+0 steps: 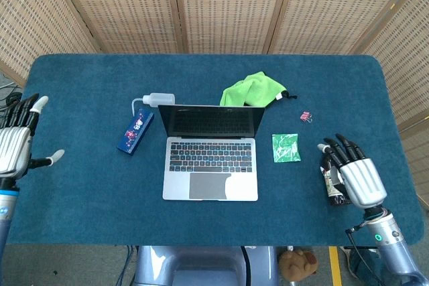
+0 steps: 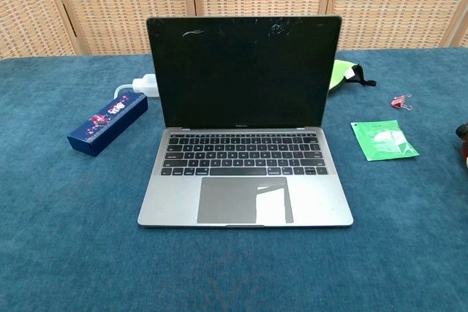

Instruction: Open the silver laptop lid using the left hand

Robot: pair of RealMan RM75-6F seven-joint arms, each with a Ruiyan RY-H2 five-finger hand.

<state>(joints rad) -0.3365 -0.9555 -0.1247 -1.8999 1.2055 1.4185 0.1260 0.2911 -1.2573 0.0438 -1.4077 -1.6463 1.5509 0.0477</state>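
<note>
At table centre, the silver laptop stands open, well apart from the empty, spread left hand.

Lighting was bright, even, diffuse; shadows soft. Faint reflections showed on laptop screen. Both views were sharp, undistorted.

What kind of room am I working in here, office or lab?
Probably a staged test area, not an office: woven screen panels wall off a table with a blue cloth top, where a silver laptop sits among unrelated props.
</note>
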